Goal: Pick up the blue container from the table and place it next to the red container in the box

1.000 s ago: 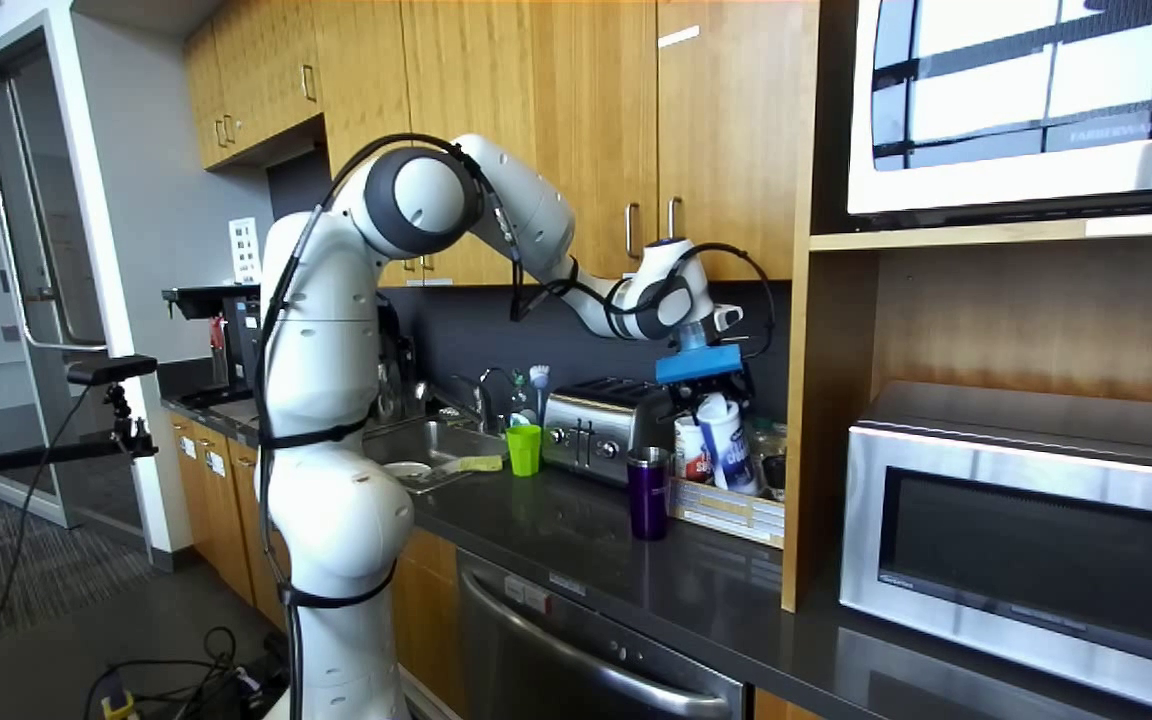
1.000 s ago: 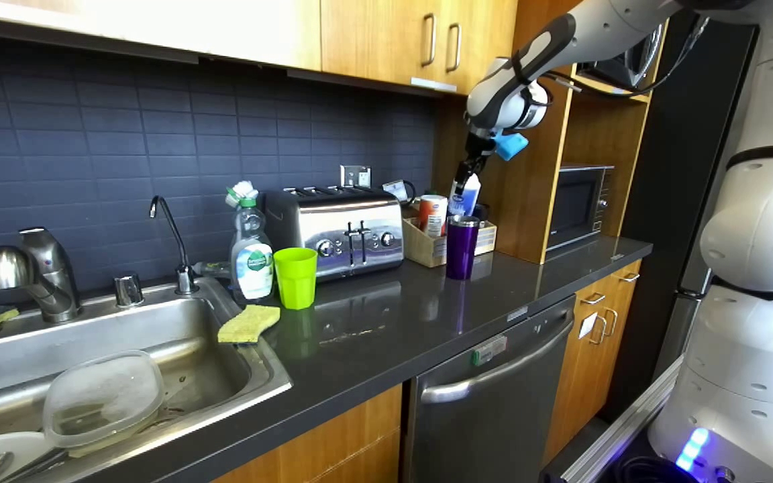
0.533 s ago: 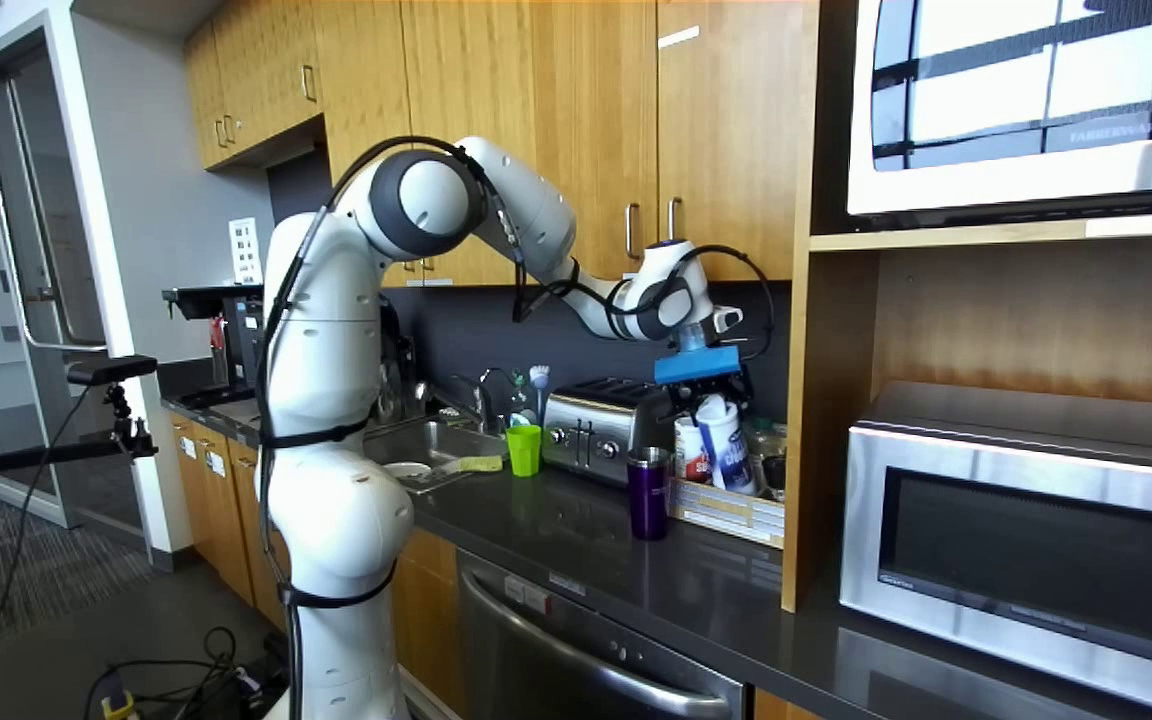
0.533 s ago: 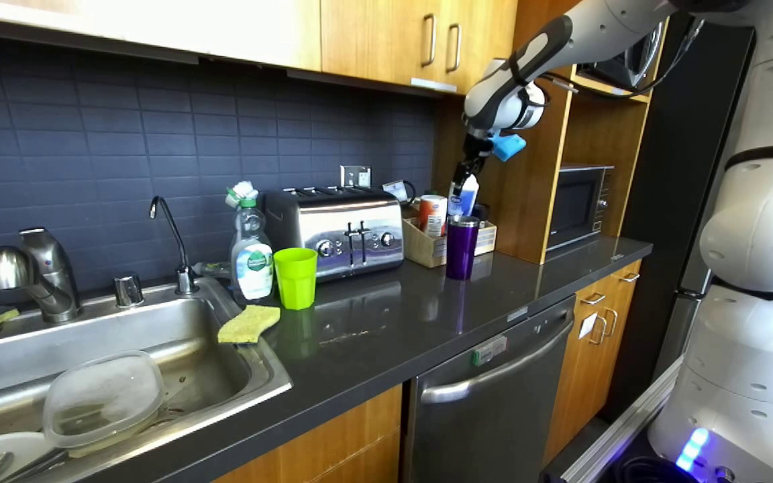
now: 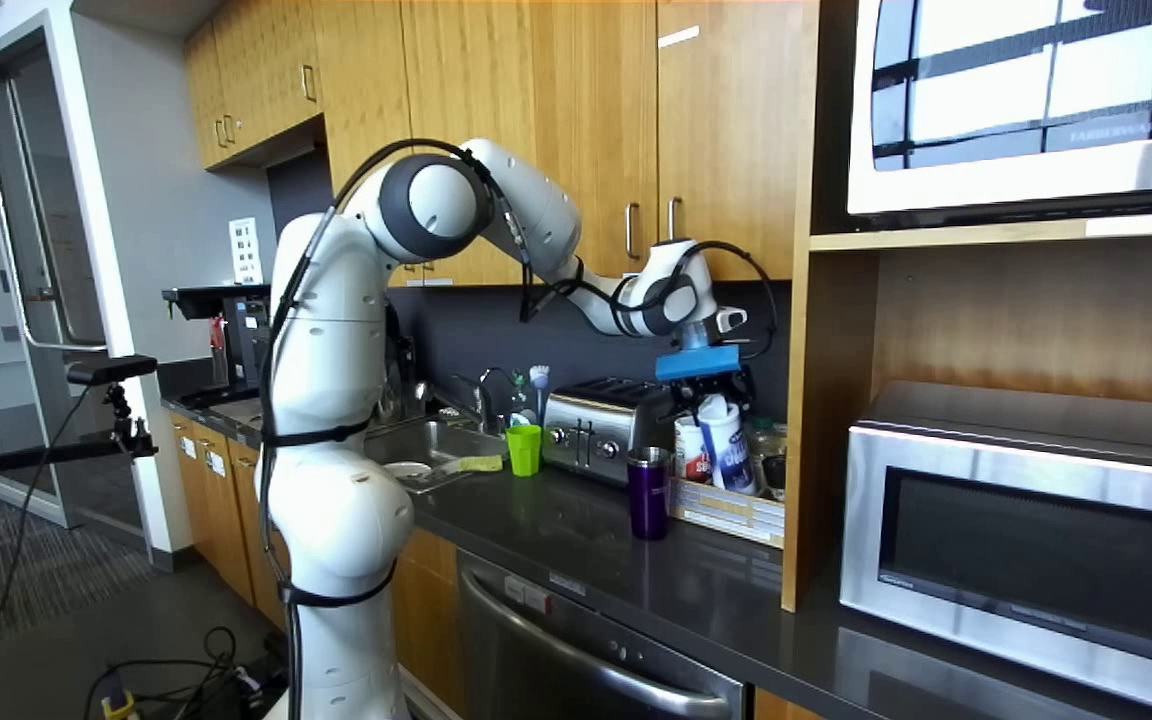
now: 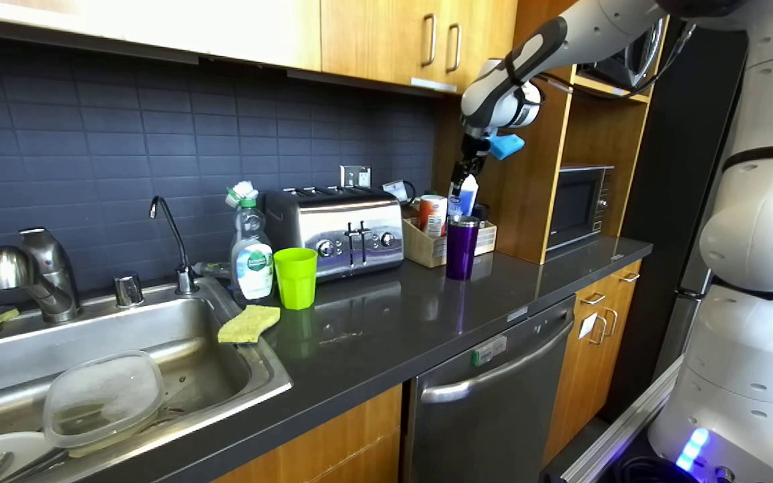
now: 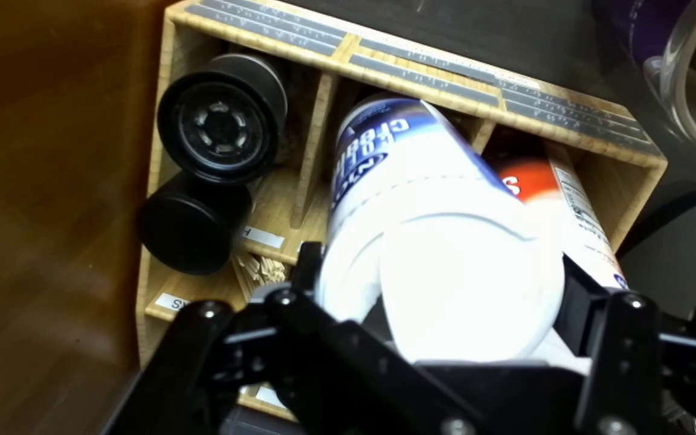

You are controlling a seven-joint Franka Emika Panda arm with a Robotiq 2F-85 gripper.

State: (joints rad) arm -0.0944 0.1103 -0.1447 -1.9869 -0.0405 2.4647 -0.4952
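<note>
The blue container, white on top with a blue label, shows in both exterior views (image 5: 733, 458) (image 6: 463, 201) and in the wrist view (image 7: 378, 145). It leans, its lower part inside a compartment of the pale wooden box (image 5: 726, 512) (image 6: 424, 247) (image 7: 426, 75). The red container (image 5: 693, 452) (image 6: 433, 217) (image 7: 535, 180) stands beside it in the adjoining compartment. My gripper (image 5: 711, 402) (image 6: 459, 185) (image 7: 444, 275) is shut around the blue container's white top, a finger against each side. The blue container's base is hidden. The table is the dark countertop (image 5: 576, 520) (image 6: 366, 335).
A purple tumbler (image 5: 649, 495) (image 6: 461, 248) stands in front of the box. Black-lidded jars (image 7: 218, 124) occupy another compartment. A toaster (image 5: 596, 435) (image 6: 339, 231) is beside the box, a wooden panel (image 5: 798, 430) on its opposite side. A green cup (image 6: 296, 278) is near the sink.
The arm has shifted slightly, a little left in an exterior view, and the blue container's top has moved slightly with it. The red container, box and tumbler have not moved.
</note>
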